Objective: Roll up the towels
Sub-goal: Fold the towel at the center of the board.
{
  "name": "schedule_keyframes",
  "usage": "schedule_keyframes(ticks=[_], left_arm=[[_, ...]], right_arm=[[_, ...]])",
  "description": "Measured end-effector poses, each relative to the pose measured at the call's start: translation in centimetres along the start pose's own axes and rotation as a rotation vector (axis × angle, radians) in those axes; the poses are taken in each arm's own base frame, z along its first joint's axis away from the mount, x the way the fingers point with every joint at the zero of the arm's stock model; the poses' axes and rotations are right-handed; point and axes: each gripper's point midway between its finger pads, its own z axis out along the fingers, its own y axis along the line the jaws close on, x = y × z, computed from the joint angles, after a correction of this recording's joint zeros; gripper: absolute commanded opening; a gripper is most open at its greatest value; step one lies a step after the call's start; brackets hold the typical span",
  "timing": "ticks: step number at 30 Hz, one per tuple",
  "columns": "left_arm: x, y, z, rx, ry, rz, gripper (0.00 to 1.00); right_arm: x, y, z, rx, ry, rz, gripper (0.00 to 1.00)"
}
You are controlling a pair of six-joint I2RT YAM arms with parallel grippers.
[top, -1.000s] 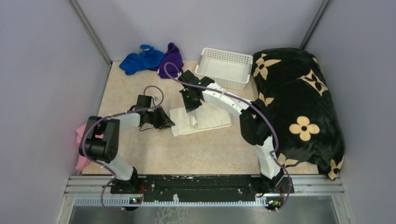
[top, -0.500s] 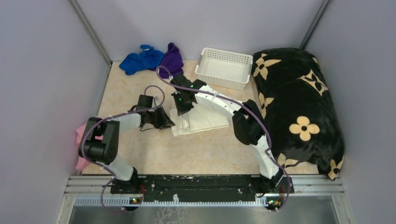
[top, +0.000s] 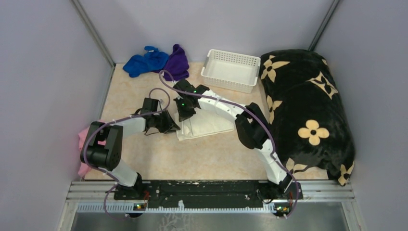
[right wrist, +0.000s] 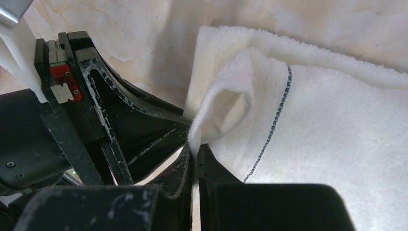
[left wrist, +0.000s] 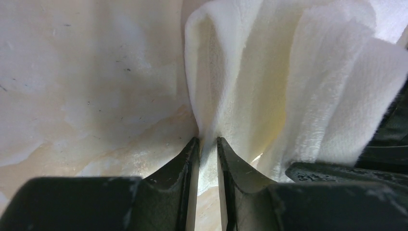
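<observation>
- Three towels on the beige counter (top: 144, 159): the cream-white towel (top: 211, 122) lies mid-counter, the dark purple towel (top: 177, 62) and the bright blue towel (top: 143, 62) sit bunched together at the far back-left corner.
- Left pincer (left wrist: 207, 159) is nearly closed, pinching the cream towel's left edge between its fingers, low against the counter.
- Right pincer (right wrist: 195, 161) is squeezed tight on a folded-over flap of the same towel, which curls up into a little loop just above the fingertips.
- Both pincers are right next to each other at the towel's left end; the left one's black frame fills the left part of the right wrist view.
- White basket (top: 231, 70) sits at the back, with the black flowered blanket (top: 308, 110) heaped along the right side.
- Something pink (top: 82, 144) peeks out at the left edge, can't tell what.
</observation>
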Motion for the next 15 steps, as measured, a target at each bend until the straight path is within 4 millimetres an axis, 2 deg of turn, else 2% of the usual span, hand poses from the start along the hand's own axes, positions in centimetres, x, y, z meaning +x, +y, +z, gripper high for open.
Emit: schedule_keyframes(ticks=[2, 8, 15], left_arm=[[0.0, 0.0, 0.0, -0.002, -0.001, 0.001, 0.28], [0.0, 0.0, -0.1, -0.004, -0.003, 0.003, 0.36], [-0.1, 1.0, -1.5, -0.08, -0.039, 0.02, 0.5]], right_arm=[[0.1, 0.1, 0.3, -0.008, 0.002, 0.0, 0.01], [0.6, 0.0, 1.6, -0.016, 0.025, 0.012, 0.24], [0.4, 0.1, 1.0, -0.023, 0.004, -0.003, 0.41]])
